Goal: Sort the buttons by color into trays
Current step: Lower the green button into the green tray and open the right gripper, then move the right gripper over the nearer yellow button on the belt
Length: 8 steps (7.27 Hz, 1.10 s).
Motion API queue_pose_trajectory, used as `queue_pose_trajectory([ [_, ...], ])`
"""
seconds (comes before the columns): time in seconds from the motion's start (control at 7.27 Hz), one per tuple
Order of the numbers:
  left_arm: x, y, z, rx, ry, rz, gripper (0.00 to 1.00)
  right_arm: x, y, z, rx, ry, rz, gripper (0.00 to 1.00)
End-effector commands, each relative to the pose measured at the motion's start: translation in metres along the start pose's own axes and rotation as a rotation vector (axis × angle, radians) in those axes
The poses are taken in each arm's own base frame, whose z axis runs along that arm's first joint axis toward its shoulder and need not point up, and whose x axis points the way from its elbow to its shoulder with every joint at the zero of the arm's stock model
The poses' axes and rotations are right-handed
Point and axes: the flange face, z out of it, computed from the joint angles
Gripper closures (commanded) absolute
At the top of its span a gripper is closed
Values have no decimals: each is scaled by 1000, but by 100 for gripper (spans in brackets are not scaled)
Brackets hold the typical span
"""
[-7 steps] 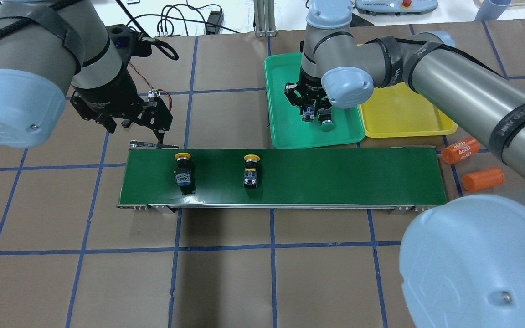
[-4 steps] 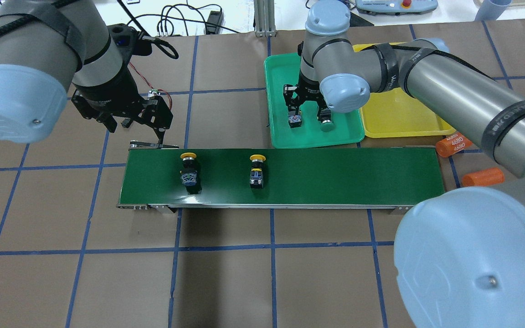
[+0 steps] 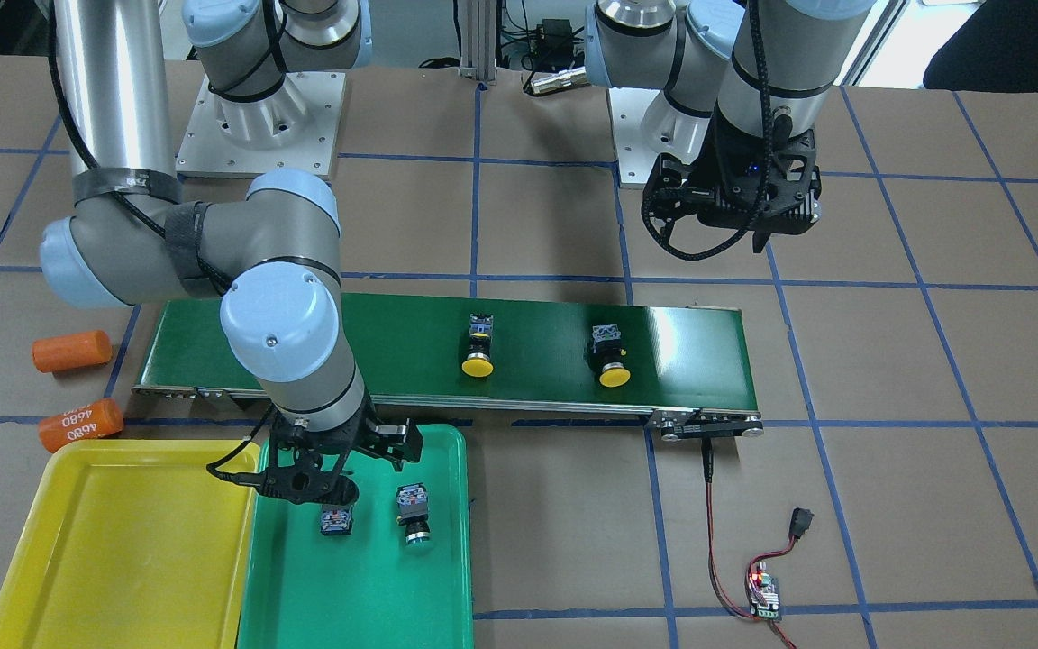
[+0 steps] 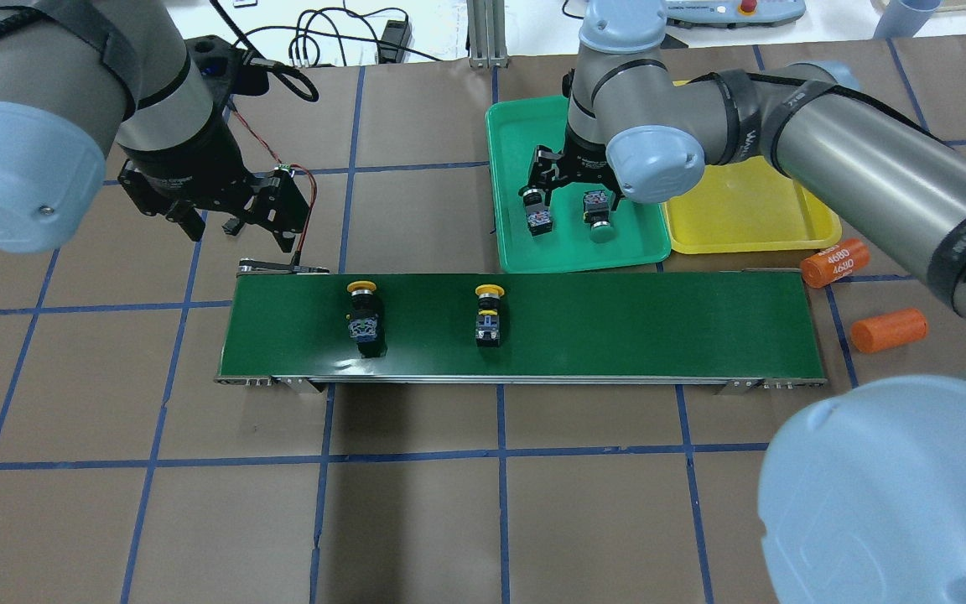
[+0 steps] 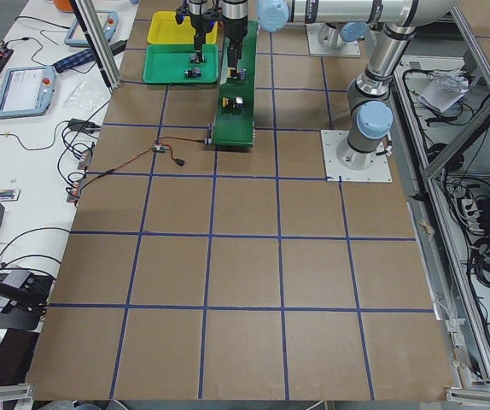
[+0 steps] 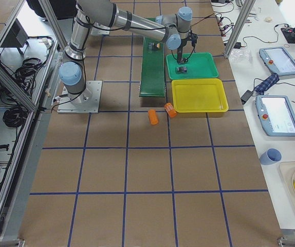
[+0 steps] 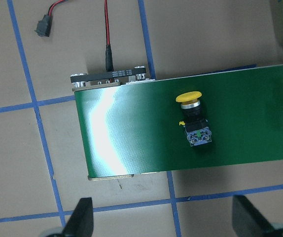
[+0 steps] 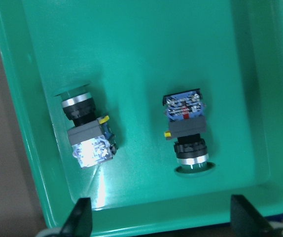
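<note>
Two green-capped buttons (image 8: 87,129) (image 8: 188,134) lie on their sides in the green tray (image 4: 525,122), apart from each other. My right gripper (image 4: 571,191) hangs open above them with nothing between its fingers (image 8: 82,217). Two yellow-capped buttons (image 4: 363,310) (image 4: 489,317) lie on the dark-green conveyor belt (image 4: 617,323). The yellow tray (image 4: 743,218) beside the green one holds nothing. Beyond the belt's left end, my left gripper (image 4: 236,226) hovers open and empty; its wrist view looks down on the nearer yellow button (image 7: 194,123).
Two orange cylinders (image 4: 835,262) (image 4: 890,330) lie off the belt's right end, near the yellow tray. A red-black cable runs from the belt's left end to a small circuit board (image 3: 764,590). Brown table with blue grid lines lies all around.
My right gripper has let go of a green button in the green tray, opened wider and risen. Both yellow buttons have shifted right along the belt. My left gripper drifted slightly left.
</note>
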Motion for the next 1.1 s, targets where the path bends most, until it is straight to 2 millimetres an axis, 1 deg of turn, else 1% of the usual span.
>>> queue_pose_trajectory([
  [0.0,1,3,4,-3,5,0,0,27,32,-29,-3,-2,29,0],
  [0.14,1,3,3,0,6,0,0,44,44,-39,-5,0,49,0],
  [0.28,2,3,3,0,4,2,0,51,52,-44,-31,7,59,0],
  [0.41,2,4,2,2,4,2,0,57,68,-70,-57,10,65,0],
  [0.55,2,4,2,2,3,2,0,59,81,-94,-50,9,60,0],
  [0.69,1,2,2,0,1,0,0,60,96,-107,-82,5,66,0],
  [0.83,1,3,-6,10,-1,1,0,62,100,-108,-105,13,64,0],
  [0.96,1,1,-6,12,0,1,0,58,109,-126,-71,14,55,0],
])
